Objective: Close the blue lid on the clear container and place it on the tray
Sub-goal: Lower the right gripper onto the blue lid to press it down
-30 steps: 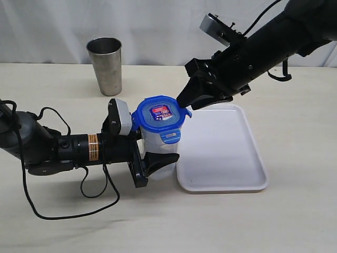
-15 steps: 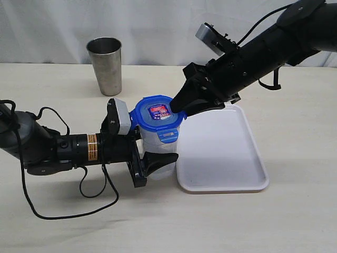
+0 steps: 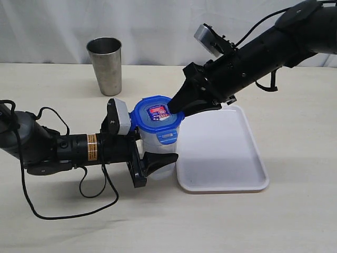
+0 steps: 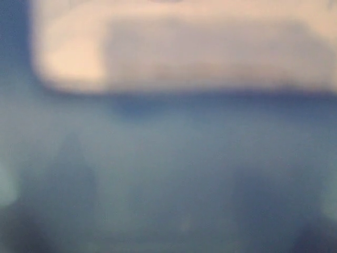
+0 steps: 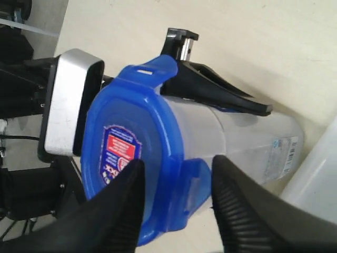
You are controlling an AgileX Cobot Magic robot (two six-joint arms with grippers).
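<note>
There was one clear container [image 3: 158,150], one blue lid [image 3: 157,113], one white tray [image 3: 224,158] and one steel cup [image 3: 105,66]. Two black robot arms [image 3: 79,148] [image 3: 258,50] were counted.

right gripper slides from the lid's rim onto its top

the right gripper [image 3: 175,108] has moved left and slightly down, from just off the right rim of the blue lid [image 3: 150,117] toward the centre of the frame. its dark tips now overlap the lid's right part beside the sticker. the lid's right flap, sticking out clear a second ago, is now covered by the fingers. the lid looks a little lower and flatter on the clear container [image 3: 158,150]. at the upper right of the frame the arm's rear section has moved slightly lower.
</note>
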